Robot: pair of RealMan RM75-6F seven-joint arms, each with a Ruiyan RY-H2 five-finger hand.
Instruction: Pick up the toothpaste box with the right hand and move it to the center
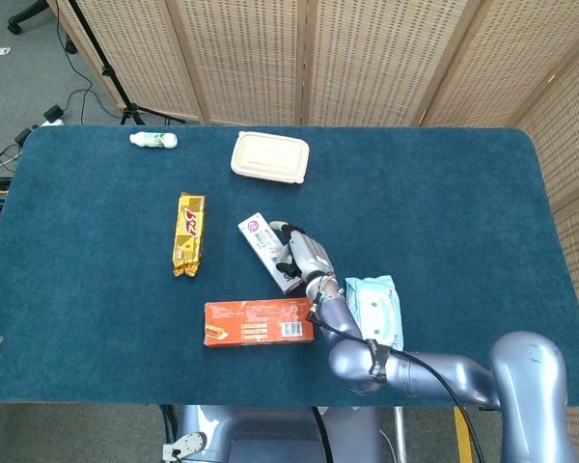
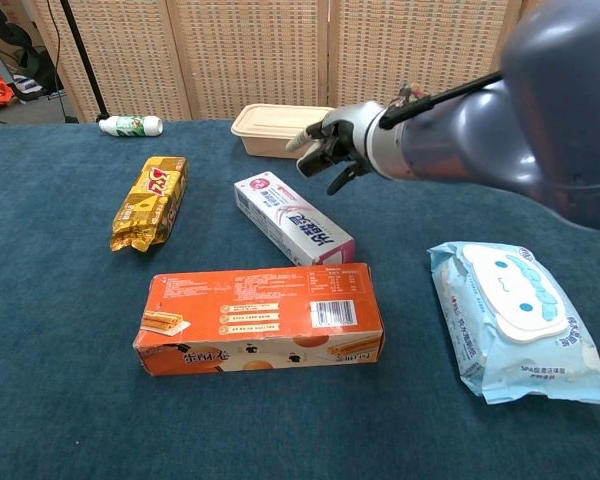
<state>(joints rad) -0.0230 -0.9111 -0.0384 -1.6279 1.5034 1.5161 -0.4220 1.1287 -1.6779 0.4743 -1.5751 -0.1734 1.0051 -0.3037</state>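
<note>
Right hand [image 2: 332,150] floats just above the toothpaste box [image 2: 292,219] with fingers apart and holding nothing, so it should go straight up without bumping it.

Orange box [image 2: 260,318], wipes pack [image 2: 515,318], gold snack bag [image 2: 152,200] — lidded container [image 2: 285,130], small bottle [image 2: 130,125]
</note>
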